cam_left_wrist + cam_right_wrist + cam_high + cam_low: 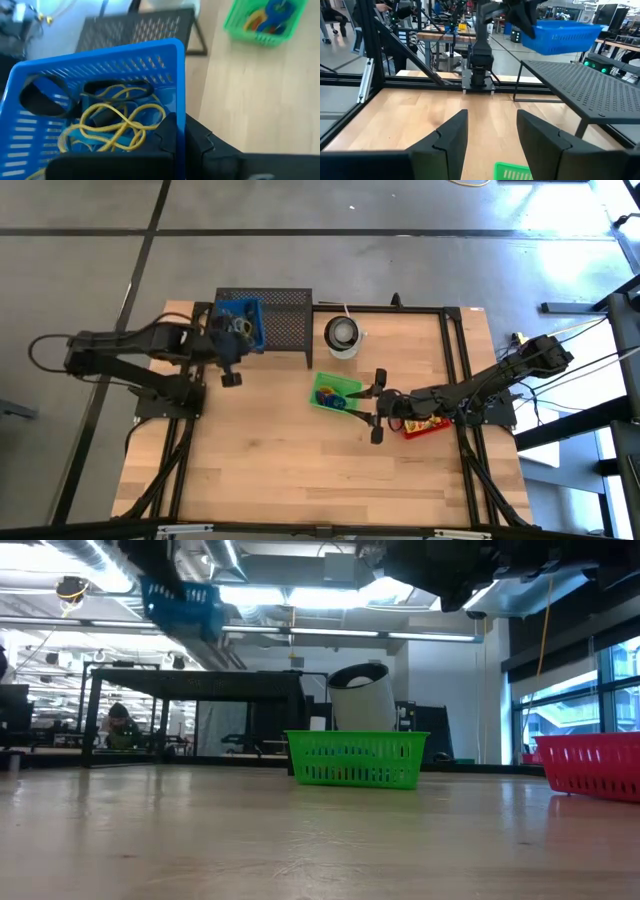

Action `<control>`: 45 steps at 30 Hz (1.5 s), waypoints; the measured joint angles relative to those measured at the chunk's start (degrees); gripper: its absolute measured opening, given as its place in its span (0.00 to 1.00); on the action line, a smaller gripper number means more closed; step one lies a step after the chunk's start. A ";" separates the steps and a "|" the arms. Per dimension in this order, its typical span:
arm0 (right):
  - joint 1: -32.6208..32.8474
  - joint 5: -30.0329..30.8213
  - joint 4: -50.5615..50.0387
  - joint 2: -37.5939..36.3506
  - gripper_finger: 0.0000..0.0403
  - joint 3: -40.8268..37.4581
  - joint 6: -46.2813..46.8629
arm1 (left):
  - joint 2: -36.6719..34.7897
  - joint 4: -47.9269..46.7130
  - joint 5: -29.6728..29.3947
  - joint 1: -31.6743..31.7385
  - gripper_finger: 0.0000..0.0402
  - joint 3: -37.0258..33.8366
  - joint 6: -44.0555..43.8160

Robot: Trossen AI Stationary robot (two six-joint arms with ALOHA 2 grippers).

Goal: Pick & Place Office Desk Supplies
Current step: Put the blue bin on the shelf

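Note:
A blue basket (240, 322) holds yellow loops (117, 125) and black loops (42, 100). It hangs in the air over the black mesh rack (285, 320), and the low view shows it high up (182, 602). My left gripper (184, 137) is shut on its wall. A green basket (335, 392) with blue, orange and red items stands on the table. My right gripper (377, 408) hovers open just right of it, touching nothing. In the right wrist view its fingers (492, 135) spread over bare wood. My left gripper holds the blue basket by its near-side wall (180, 95), at the rim. One finger (167, 137) is inside the basket and the other finger (212, 147) is outside. The basket is lifted clear above the rack (590, 85), about level.
A white round cup (343, 335) stands beside the rack's right end. A red basket (425, 426) lies under my right arm near the table's right edge. Bare wood fills the near half of the table (290, 470). A person sits far behind the table (120, 725).

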 joint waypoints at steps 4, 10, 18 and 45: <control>-0.66 0.00 -0.45 -0.02 0.42 0.01 0.32 | -1.47 -0.91 3.74 5.64 0.01 -2.44 3.00; -1.37 0.09 -2.43 -0.02 0.42 0.00 0.46 | -1.96 -1.24 4.91 12.15 0.01 -5.58 10.47; -1.44 0.20 -3.57 -0.02 0.42 0.00 0.48 | -1.75 -1.11 6.32 19.98 0.01 -6.35 16.73; -1.44 0.17 -4.66 -0.02 0.42 0.00 0.39 | -1.74 -4.07 8.67 26.84 0.06 -6.37 16.85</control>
